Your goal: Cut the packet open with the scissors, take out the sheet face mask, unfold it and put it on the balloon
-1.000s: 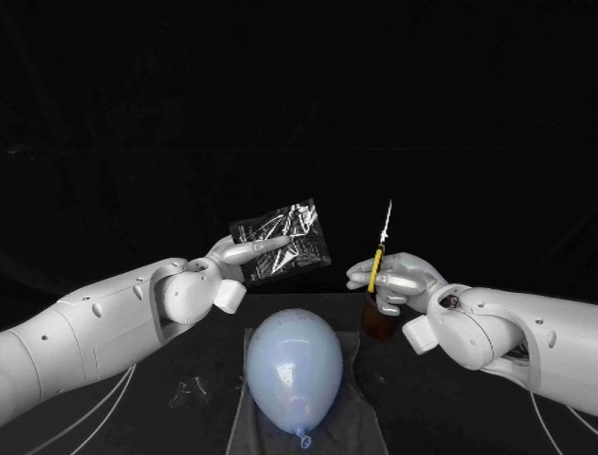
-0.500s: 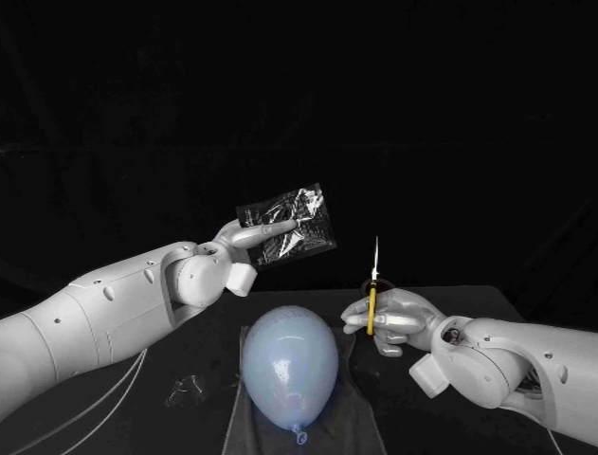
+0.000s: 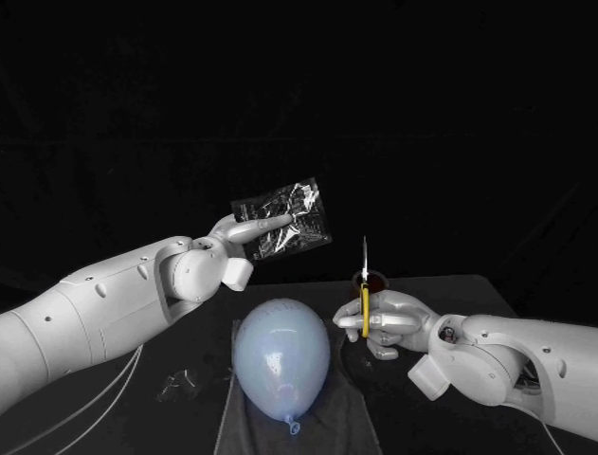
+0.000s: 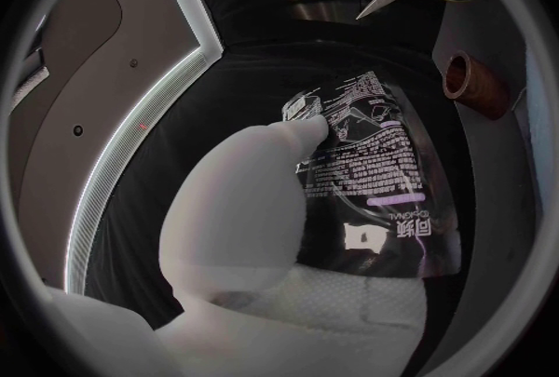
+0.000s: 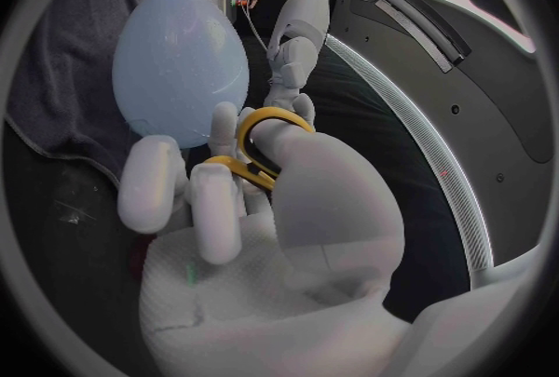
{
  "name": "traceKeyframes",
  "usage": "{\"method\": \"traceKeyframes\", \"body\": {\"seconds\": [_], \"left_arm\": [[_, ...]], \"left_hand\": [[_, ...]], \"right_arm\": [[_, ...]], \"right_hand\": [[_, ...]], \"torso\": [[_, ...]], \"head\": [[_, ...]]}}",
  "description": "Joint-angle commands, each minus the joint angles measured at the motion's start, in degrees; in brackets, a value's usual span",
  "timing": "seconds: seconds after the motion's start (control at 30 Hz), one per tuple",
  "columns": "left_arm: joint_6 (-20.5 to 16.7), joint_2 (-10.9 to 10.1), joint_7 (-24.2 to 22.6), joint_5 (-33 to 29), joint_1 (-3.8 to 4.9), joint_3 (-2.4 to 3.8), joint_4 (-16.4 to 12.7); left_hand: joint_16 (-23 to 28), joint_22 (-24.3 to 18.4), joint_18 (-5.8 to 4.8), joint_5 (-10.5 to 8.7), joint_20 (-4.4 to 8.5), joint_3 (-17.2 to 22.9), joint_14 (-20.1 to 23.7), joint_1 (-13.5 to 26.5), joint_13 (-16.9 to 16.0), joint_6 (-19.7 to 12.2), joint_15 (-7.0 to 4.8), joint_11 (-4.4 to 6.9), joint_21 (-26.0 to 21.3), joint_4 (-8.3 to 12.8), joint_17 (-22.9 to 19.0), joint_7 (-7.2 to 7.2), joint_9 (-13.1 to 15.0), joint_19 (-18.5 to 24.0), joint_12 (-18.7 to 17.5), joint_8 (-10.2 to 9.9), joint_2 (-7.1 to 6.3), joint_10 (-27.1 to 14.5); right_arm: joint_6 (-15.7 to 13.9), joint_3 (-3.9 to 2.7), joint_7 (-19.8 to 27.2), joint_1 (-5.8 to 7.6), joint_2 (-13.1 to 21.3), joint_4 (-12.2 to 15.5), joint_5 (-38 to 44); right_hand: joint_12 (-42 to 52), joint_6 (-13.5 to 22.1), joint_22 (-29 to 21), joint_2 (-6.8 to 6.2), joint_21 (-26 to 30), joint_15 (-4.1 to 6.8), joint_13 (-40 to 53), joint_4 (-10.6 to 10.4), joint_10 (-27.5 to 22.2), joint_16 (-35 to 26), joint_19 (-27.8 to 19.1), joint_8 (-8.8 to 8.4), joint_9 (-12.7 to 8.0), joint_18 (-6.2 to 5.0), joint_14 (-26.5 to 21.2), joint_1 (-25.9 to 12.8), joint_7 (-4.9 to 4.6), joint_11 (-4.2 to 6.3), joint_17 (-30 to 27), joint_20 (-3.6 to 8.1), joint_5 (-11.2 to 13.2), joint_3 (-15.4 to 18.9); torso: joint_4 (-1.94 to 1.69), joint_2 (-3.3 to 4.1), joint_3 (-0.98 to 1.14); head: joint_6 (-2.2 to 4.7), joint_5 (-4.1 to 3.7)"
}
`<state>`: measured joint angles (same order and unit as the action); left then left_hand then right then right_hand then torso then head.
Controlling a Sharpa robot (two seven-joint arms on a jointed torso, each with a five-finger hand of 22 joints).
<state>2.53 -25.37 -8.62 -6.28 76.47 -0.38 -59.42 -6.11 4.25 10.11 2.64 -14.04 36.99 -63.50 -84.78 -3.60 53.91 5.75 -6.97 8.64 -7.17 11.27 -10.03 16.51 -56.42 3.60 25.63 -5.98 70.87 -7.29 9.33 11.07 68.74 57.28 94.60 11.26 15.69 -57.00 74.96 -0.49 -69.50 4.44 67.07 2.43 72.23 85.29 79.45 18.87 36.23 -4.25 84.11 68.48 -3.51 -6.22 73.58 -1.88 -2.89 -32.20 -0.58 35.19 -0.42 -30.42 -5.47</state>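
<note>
My left hand (image 3: 237,233) holds up a shiny black packet (image 3: 286,220) above the table; the left wrist view shows the printed packet (image 4: 367,177) pinched against my fingers (image 4: 274,163). To its right and lower, my right hand (image 3: 376,320) grips yellow-handled scissors (image 3: 364,289) with the blades pointing up, a gap away from the packet. The right wrist view shows the yellow handles (image 5: 262,149) looped over my fingers. A pale blue balloon (image 3: 280,353) lies on a dark cloth (image 3: 339,417) between my arms, knot toward me.
A small brown cup (image 3: 369,282) stands behind my right hand, also seen in the left wrist view as a brown cup (image 4: 474,84). A small clear scrap (image 3: 178,384) lies on the table left of the balloon.
My right hand has moved toward me and slightly left with the scissors. My left hand has kept the packet at about the same height.
</note>
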Motion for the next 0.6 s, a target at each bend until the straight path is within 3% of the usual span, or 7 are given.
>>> {"method": "traceKeyframes", "body": {"seconds": [0.03,0.07,0.13,0.17,0.33,0.4,0.6], "left_arm": [[0.1,0.1,0.3,0.0,-0.07,0.07,-0.5],[0.2,0.0,0.4,0.0,-0.12,0.07,-0.6],[0.2,-0.1,0.5,0.0,-0.19,0.06,-0.8],[0.2,-0.2,0.6,0.0,-0.25,0.06,-0.9],[0.2,-0.6,1.2,0.0,-0.52,0.04,-1.7],[0.2,-0.6,1.4,0.0,-0.61,0.04,-1.9],[0.2,-0.3,2.7,0.0,-0.85,0.03,-2.5]], "left_hand": [[-0.2,0.1,0.51,0.19,0.02,0.1,-0.4,0.6,-0.1,0.1,0.01,0.1,0.2,0.3,0.1,0.09,2.4,-0.3,0.1,0.2,-0.02,0.4],[-0.2,0.1,0.51,0.19,0.02,0.1,-0.4,0.6,-0.1,0.1,0.01,0.1,0.2,0.3,0.1,0.09,2.4,-0.3,0.1,0.2,-0.02,0.4],[-0.2,0.1,0.51,0.19,0.02,0.1,-0.4,0.6,-0.1,0.1,0.01,0.1,0.2,0.3,0.1,0.09,2.4,-0.3,0.1,0.2,-0.02,0.4],[-0.2,0.1,0.51,0.19,0.02,0.1,-0.4,0.6,-0.1,0.1,0.01,0.1,0.2,0.3,0.1,0.09,2.4,-0.3,0.1,0.2,-0.02,0.4],[-0.2,0.1,0.51,0.19,0.03,0.1,-0.5,0.7,-0.1,0.1,0.01,0.11,0.2,0.4,0.1,0.09,2.4,-0.3,0.1,0.2,-0.02,0.4],[-0.2,0.1,0.51,0.19,0.03,0.1,-0.5,0.7,-0.1,0.1,0.01,0.11,0.2,0.4,0.1,0.09,2.4,-0.3,0.1,0.2,-0.02,0.4],[-0.2,0.1,0.51,0.2,0.05,0.1,-0.5,0.7,-0.1,0.2,-0.01,0.12,0.3,0.4,0.1,0.1,2.4,-0.3,0.1,0.2,-0.02,0.4]], "right_arm": [[2.6,0.01,-0.9,-0.03,0.7,0.6,-1.6],[3.0,0.02,-2.0,-0.04,1.0,0.7,-0.9],[3.4,0.05,-3.8,-0.04,1.3,0.9,0.3],[3.7,0.07,-5.2,-0.05,1.6,1.1,1.3],[3.4,0.11,-9.3,-0.05,2.3,1.9,5.5],[3.0,0.12,-9.9,-0.05,2.4,2.1,6.3],[1.6,0.13,-11.5,-0.04,2.3,2.1,9.3]], "right_hand": [[65.6,-1.0,1.9,-1.8,-0.4,0.76,14.7,-0.5,16.1,1.3,0.5,4.4,6.0,-0.38,3.8,-1.1,1.08,8.22,4.2,0.46,0.0,1.0],[72.2,-1.4,3.3,-2.41,-2.5,1.07,21.0,-1.1,17.4,3.3,1.6,6.02,7.8,0.11,5.0,-1.9,1.78,8.62,11.0,0.66,0.2,1.6],[74.3,-0.9,3.9,-3.44,-3.1,1.26,22.9,-2.8,17.8,3.8,1.9,8.06,10.5,0.27,5.2,-3.5,2.0,8.98,12.7,0.86,0.1,3.1],[74.3,-1.7,4.3,-4.64,-3.5,1.21,22.9,-4.6,17.8,4.1,2.2,10.78,13.4,0.31,5.4,-5.7,2.3,9.31,13.9,1.07,0.1,5.3],[74.3,-1.2,5.0,-6.34,-4.2,1.89,22.9,-7.3,17.8,4.3,2.5,14.87,18.8,0.45,5.5,-8.0,3.06,9.67,14.5,1.61,0.1,8.8],[74.3,-0.9,5.2,-6.44,-4.4,1.94,22.9,-7.5,17.8,4.3,2.7,14.92,19.1,0.49,5.5,-8.0,3.08,9.64,14.6,1.65,0.1,9.0],[74.3,6.1,6.3,-8.6,-5.8,0.3,22.9,-9.2,17.8,4.6,3.4,7.4,16.9,0.96,5.8,-8.0,0.06,7.27,16.1,0.84,0.0,10.9]], "torso": [[-0.06,-0.07,-0.09],[-0.05,-0.08,-0.1],[-0.05,-0.07,-0.09],[-0.06,-0.06,-0.09],[-0.08,-0.05,-0.07],[-0.07,-0.04,-0.06],[-0.03,-0.03,-0.03]], "head": [[-0.88,-0.65],[-1.13,-0.86],[-1.48,-1.11],[-1.83,-1.29],[-2.46,-1.81],[-2.57,-2.01],[-3.1,-2.65]]}}
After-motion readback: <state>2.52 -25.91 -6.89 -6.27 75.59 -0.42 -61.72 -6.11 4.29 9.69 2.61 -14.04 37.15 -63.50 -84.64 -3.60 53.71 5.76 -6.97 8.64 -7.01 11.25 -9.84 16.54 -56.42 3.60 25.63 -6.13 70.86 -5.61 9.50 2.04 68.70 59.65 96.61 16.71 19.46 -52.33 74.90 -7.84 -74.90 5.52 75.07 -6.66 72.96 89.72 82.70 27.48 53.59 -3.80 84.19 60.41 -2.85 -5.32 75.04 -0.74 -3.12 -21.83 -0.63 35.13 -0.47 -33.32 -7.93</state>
